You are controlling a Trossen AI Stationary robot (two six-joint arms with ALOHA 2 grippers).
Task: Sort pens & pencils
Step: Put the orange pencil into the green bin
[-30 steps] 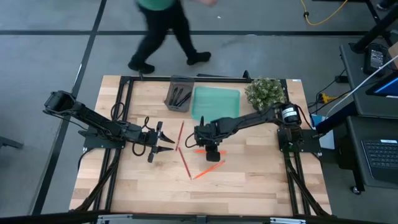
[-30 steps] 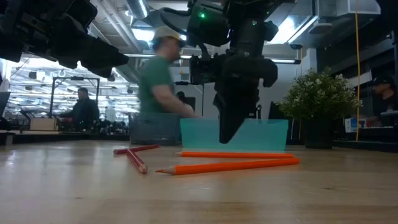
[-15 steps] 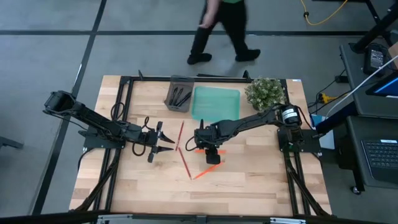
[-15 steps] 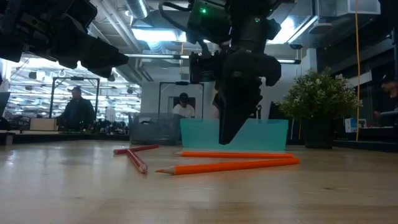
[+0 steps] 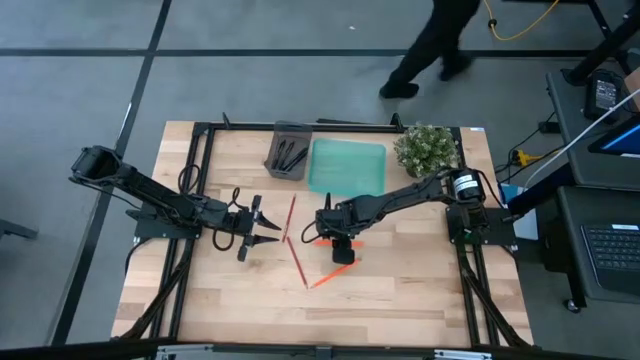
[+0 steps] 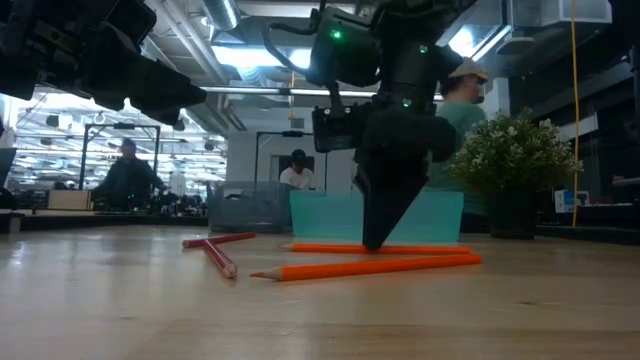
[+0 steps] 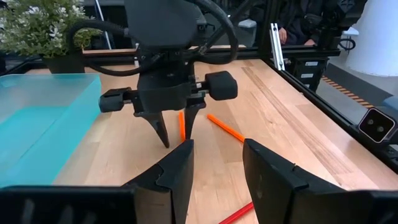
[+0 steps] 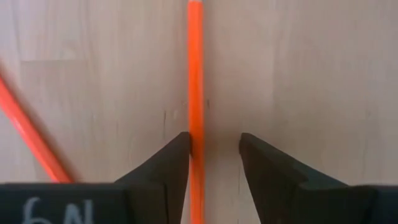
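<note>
My right gripper (image 8: 214,155) is open and points down, low over the table's middle (image 5: 324,232). Its fingers stand on either side of an orange pencil (image 8: 196,74) that lies flat on the wood. A second orange pencil (image 6: 370,266) lies nearer the table's near edge. Two red pencils (image 5: 291,215) (image 5: 297,262) lie flat to the left of them. Several black pens (image 5: 290,155) lie in the grey tray (image 5: 276,166) at the far edge. My left gripper (image 5: 268,229) is open and empty, level, left of the red pencils. My right gripper comes from above with its fingers along either side of the orange pencil. One finger (image 8: 177,163) stands right against the pencil's side (image 8: 195,134). I cannot tell whether it touches. The pencil lies flat on the table.
A teal tray (image 5: 347,165) stands at the far edge beside the grey tray, and a potted plant (image 5: 427,148) stands to its right. A person walks on the floor beyond the far edge (image 5: 430,50). Bare wood lies toward the near edge.
My right gripper has gone down onto the orange pencil until its fingertips reach the table. The pencils have stayed where they were. The person beyond the far edge has walked toward the right.
</note>
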